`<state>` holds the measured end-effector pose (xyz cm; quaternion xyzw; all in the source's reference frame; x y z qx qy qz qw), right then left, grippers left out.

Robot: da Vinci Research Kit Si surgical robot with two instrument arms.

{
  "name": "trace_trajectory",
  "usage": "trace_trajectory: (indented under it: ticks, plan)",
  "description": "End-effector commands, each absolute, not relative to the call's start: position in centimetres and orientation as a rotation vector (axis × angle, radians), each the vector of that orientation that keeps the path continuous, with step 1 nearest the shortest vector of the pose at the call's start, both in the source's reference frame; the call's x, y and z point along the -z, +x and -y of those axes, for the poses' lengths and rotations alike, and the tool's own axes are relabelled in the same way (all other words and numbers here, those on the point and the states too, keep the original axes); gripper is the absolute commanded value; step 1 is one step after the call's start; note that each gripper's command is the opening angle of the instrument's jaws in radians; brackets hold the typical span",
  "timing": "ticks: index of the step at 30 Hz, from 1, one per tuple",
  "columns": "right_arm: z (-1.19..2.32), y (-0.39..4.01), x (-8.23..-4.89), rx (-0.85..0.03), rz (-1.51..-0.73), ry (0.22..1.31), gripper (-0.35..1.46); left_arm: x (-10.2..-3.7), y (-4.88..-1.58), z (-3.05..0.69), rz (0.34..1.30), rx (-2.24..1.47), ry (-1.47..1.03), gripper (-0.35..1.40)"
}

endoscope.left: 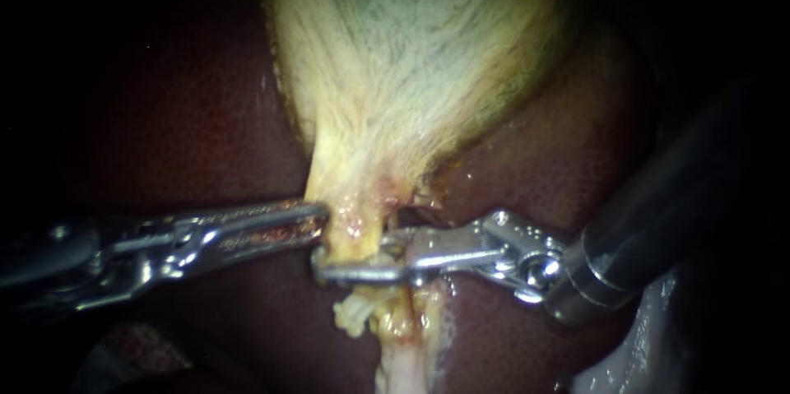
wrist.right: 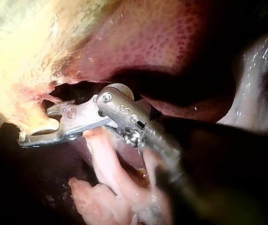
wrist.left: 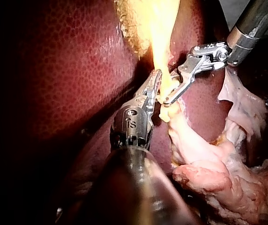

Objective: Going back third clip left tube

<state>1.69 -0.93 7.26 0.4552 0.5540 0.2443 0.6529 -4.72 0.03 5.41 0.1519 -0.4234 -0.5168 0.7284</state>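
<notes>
Here, wet liver (endoscope.left: 568, 164) behind pale tube (endoscope.left: 360, 234).

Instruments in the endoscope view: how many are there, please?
2. The left instrument enters from the left, reaching the gallbladder's neck; the right instrument enters from the right, reaching the tube below it. None seems hidden.

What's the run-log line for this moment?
left metal instrument: jaws shut on pale yellow gallbladder neck | right metal instrument: jaws open astride pale thin tube
</notes>
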Motion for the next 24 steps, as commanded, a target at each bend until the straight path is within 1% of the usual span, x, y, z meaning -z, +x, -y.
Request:
trace_trajectory:
  ticks: [1,2,5,11,16,18,22,24]
  plan:
    - [0.94,1.70,-7.27,-0.572,-1.254,1.032,0.37,-5.41,-4.72,-0.03,0.934,1.139,0.335,-0.35]
    - [0.95,1.70,-7.26,-0.586,-1.250,1.035,0.42,-5.41,-4.72,-0.03,0.934,1.139,0.335,-0.35]
    - [0.98,1.71,-7.24,-0.606,-1.244,1.041,0.49,-5.40,-4.72,-0.03,0.934,1.139,0.335,-0.35]
    - [0.99,1.70,-7.23,-0.620,-1.241,1.043,0.52,-5.39,-4.71,-0.03,0.934,1.138,0.336,-0.35]
    - [0.95,1.59,-7.28,-0.624,-1.242,1.039,0.53,-5.38,-4.69,-0.03,0.937,1.138,0.337,-0.35]
    - [0.92,1.53,-7.31,-0.636,-1.244,1.027,0.54,-5.38,-4.68,-0.03,0.937,1.138,0.337,-0.35]
    - [0.87,1.35,-7.36,-0.697,-1.252,0.968,0.57,-5.37,-4.68,-0.02,0.940,1.138,0.337,-0.35]
    - [0.86,1.27,-7.37,-0.711,-1.257,0.941,0.58,-5.36,-4.67,-0.02,0.940,1.138,0.337,-0.35]
